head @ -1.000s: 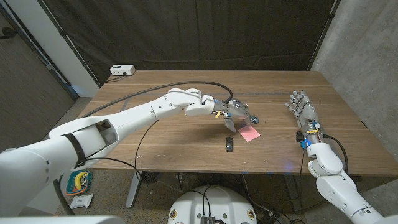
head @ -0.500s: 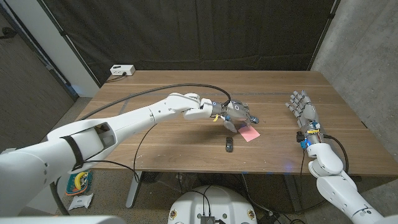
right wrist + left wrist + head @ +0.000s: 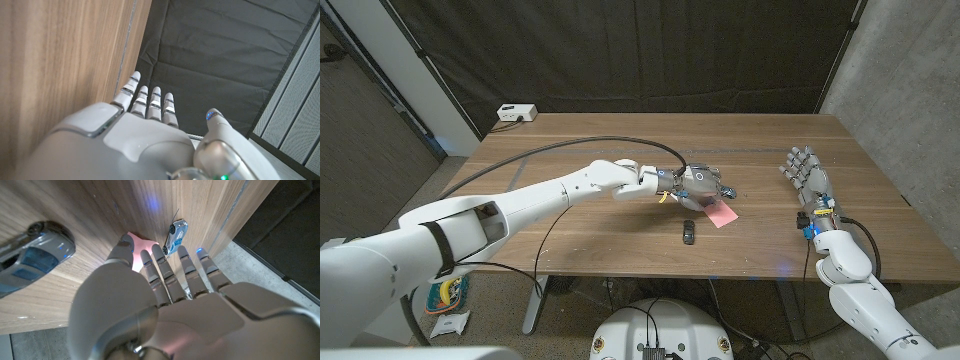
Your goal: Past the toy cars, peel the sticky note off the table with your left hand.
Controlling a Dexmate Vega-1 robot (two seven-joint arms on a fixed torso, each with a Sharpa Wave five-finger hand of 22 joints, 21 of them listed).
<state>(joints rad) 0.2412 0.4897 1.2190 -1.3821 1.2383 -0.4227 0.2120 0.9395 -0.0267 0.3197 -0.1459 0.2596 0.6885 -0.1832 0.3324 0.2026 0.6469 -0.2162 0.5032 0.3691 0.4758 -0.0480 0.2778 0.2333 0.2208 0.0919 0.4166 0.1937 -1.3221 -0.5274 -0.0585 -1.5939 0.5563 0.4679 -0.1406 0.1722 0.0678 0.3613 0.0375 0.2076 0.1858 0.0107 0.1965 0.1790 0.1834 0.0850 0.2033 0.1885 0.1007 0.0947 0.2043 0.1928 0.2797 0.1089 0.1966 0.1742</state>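
Left hand (image 3: 703,184) is stretched out over the middle of the wooden worktop (image 3: 580,150), back of the hand up, fingers (image 3: 165,275) partly curled, gripping nothing. The pink sticky note (image 3: 721,213) lies on the worktop just beside the hand, on the near right of it in the head view; its far edge meets the hand in that view. In the left wrist view the pink sticky note (image 3: 140,247) shows under and between the fingertips; contact with the paper cannot be told from either picture.

Toy cars: a dark toy car (image 3: 689,232) sits on the worktop near the front edge, just short of the note and apart from it. In the left wrist view a grey toy car with blue windows (image 3: 31,255) lies beside the hand, close to the camera, and a small blue-and-white toy car (image 3: 175,235) lies just beyond the fingertips, next to the note's edge. In the head view the blue-and-white car (image 3: 731,191) is only partly visible past the hand.

Right hand (image 3: 810,178) is near the right side of the worktop, well apart from the note, fingers straight and held open, holding nothing. Right wrist view shows the same hand (image 3: 145,125) with fingers extended alongside the worktop edge.

White box (image 3: 516,113) sits at the far left corner of the worktop, a black curtain (image 3: 650,50) behind
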